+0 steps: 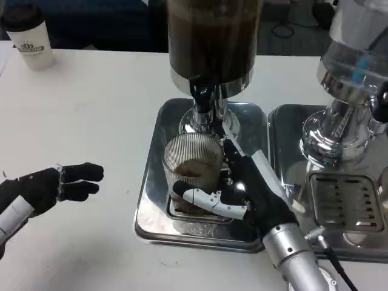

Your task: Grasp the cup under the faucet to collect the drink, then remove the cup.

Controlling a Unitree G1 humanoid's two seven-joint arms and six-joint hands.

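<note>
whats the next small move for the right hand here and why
Probably close the right fingers on the ribbed glass cup, still under the faucet. The right hand is already around but not yet closed on the cup, which holds some brown drink, on the steel drip tray. I cannot tell if liquid is running, so keep it level.

Right robot hand (245,191) fingers still spread beside the cup, left robot hand (51,185) loosely curled, idle

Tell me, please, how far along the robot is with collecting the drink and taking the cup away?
Done: the right hand is placed around the ribbed glass cup, which sits under the faucet with some brown drink in its bottom. In hand: collecting, though no stream is discernible. Left: gripping the cup and lifting it off the steel drip tray. The left hand waits over the table.
</note>
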